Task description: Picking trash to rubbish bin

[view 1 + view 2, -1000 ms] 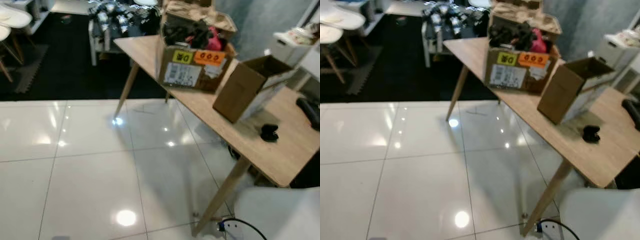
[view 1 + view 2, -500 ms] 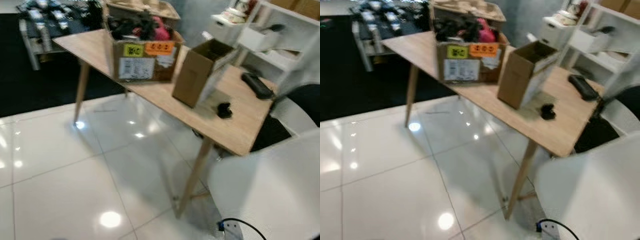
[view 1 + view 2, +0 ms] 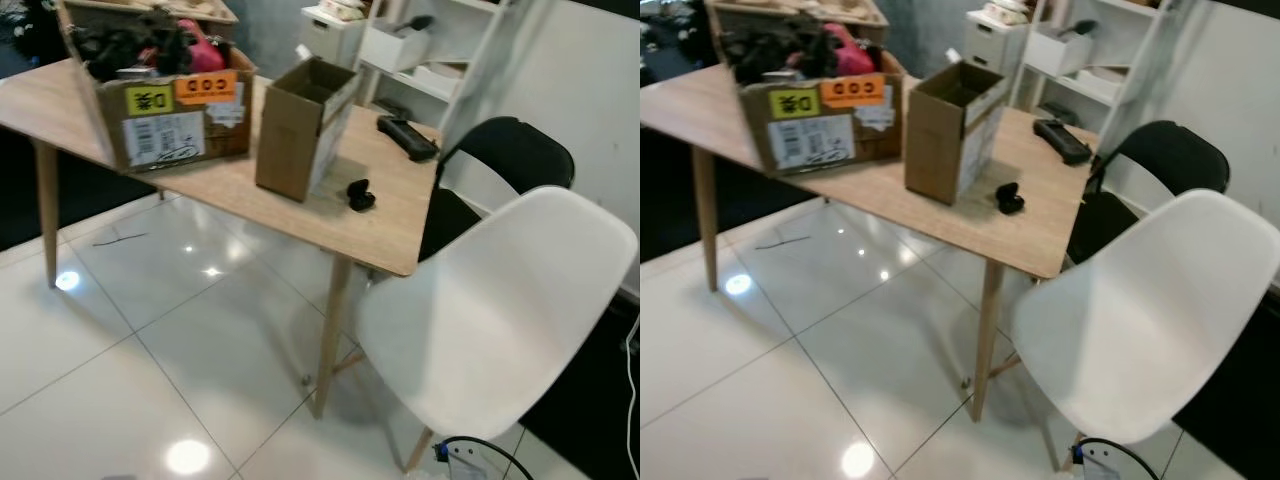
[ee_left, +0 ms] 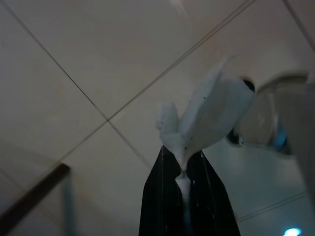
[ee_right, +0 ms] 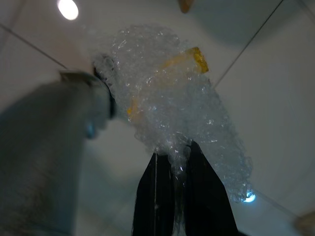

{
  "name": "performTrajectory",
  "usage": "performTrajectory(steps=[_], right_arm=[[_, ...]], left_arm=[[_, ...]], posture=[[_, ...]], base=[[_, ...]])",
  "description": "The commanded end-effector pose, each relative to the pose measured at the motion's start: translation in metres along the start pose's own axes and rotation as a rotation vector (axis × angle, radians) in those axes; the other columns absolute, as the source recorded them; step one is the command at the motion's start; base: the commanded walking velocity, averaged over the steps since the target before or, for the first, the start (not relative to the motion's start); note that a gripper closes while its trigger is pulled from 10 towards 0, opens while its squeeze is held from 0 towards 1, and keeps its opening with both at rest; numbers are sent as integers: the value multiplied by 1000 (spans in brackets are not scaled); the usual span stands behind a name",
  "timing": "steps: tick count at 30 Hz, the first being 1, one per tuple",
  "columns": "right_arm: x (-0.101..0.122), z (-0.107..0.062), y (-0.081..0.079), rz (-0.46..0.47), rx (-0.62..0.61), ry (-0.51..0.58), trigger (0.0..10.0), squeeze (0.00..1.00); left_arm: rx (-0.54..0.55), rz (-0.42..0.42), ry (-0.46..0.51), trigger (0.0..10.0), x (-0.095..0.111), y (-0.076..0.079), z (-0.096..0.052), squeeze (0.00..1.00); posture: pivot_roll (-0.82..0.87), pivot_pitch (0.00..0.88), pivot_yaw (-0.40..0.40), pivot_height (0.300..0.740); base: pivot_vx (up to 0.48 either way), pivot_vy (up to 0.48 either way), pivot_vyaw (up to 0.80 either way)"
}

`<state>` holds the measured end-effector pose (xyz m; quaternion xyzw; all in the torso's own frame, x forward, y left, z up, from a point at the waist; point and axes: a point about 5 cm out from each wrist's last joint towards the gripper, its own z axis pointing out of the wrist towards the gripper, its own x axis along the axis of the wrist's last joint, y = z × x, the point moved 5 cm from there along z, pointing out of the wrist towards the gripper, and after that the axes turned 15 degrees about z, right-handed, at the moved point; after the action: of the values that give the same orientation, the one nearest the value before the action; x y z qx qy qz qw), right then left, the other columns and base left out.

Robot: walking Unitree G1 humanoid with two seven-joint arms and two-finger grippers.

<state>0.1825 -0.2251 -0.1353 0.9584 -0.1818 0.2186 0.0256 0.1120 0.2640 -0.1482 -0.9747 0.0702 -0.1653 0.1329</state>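
Risk of dropping trash on the way: the white scrap of paper (image 4: 202, 118) held only by a thin twisted end, most of it flaring free beyond the fingertips, so easy to slip out with a jolt of walking. Same worry for the wad of bubble wrap (image 5: 172, 113), bulky and springy, pinched only at its lower edge. Also a risk of bumping the white chair (image 3: 500, 310) or the leg of the wooden table (image 3: 395, 235), both close ahead on the glossy tiled floor (image 3: 120, 370). No rubbish bin to recognise for certain, so more searching probably needed.

Left gripper (image 4: 183, 169) clamped on the paper scrap, fingers together with the scrap squeezed between the tips. Right gripper (image 5: 173, 155) clamped on the bubble wrap, which bulges outward past the tips, a strip of yellow tape (image 5: 189, 58) on it. Both hanging low above the tiles
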Motion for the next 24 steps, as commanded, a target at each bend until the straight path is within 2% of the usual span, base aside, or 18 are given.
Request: performTrajectory(steps=[1, 15, 24], right_arm=[[-8, -1, 14, 10, -35, -21, 10000, 0], [-9, -1, 12, 6, -34, -22, 10000, 0], [-9, -1, 12, 6, -36, -23, 10000, 0]], left_arm=[[-14, 3, 15, 10000, 6, 6, 1, 0], [-15, -6, 13, 10000, 6, 4, 1, 0], [-16, 6, 5, 10000, 4, 4, 0, 0]], posture=[[138, 79, -64, 740], [139, 81, -64, 740], [136, 87, -65, 740]], base=[[0, 0, -513], [0, 0, 0], [267, 0, 0]])
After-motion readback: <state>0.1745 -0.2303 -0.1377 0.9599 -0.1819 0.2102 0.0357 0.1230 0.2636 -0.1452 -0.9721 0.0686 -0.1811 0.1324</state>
